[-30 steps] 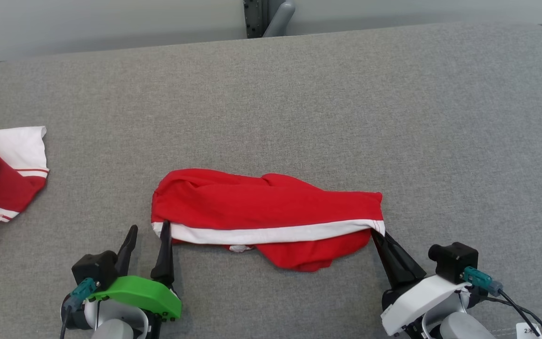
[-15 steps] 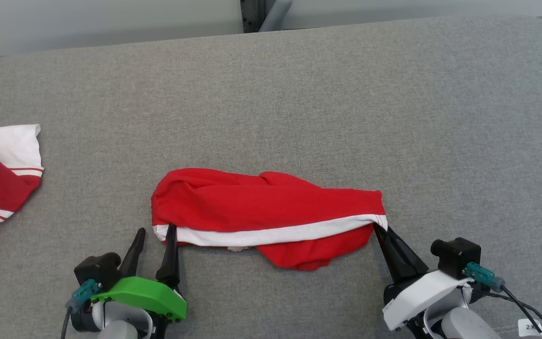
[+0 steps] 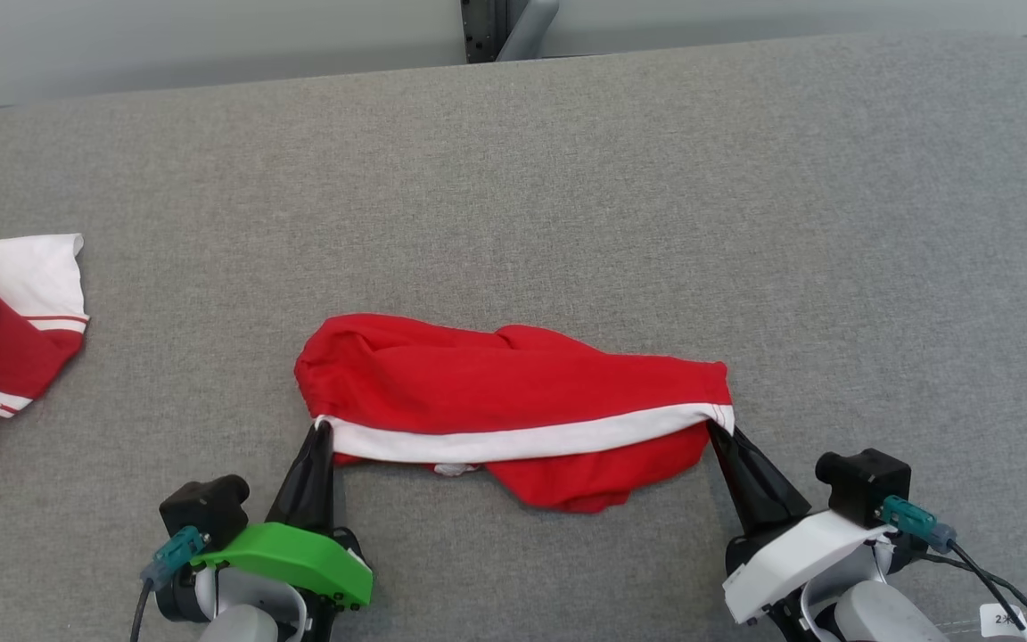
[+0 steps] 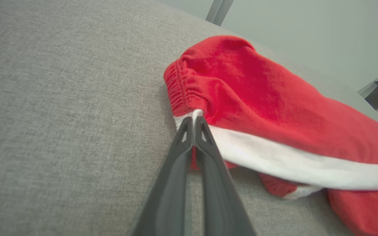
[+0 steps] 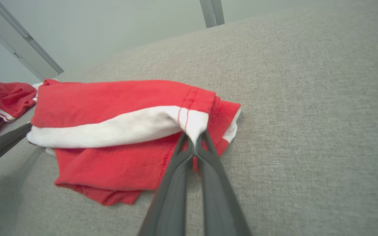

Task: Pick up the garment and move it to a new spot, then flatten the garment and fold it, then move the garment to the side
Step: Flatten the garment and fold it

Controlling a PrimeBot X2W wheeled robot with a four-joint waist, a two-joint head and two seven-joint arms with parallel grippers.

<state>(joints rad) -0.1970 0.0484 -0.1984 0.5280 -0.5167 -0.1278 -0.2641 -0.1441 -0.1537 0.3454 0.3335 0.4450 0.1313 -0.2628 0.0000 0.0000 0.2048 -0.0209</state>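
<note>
My left pincer (image 3: 321, 430) and right pincer (image 3: 715, 432) are both clamped tight on opposite ends of the red garment (image 3: 513, 379), which lies bunched at lower centre of the frame. Recommendation: raise both ends level and together, keeping the cloth taut between them.

1. The garment (image 3: 513, 383) is red cloth with one white band along its near long edge, a gathered elastic hem at the left end and red stitch lines at the right end.
2. State: bunched and doubled over itself, wrinkled. A red flap and a scrap of white poke out below the band.
3. Pose: a long strip running left to right, with the band drawn fairly straight.
4. Place: on the grey surface (image 3: 567, 178), on its near side, in front of me.
5. Hold: my left tool (image 3: 321, 430) pinches the band's left end and my right tool (image 3: 715, 430) pinches its right end.
</note>
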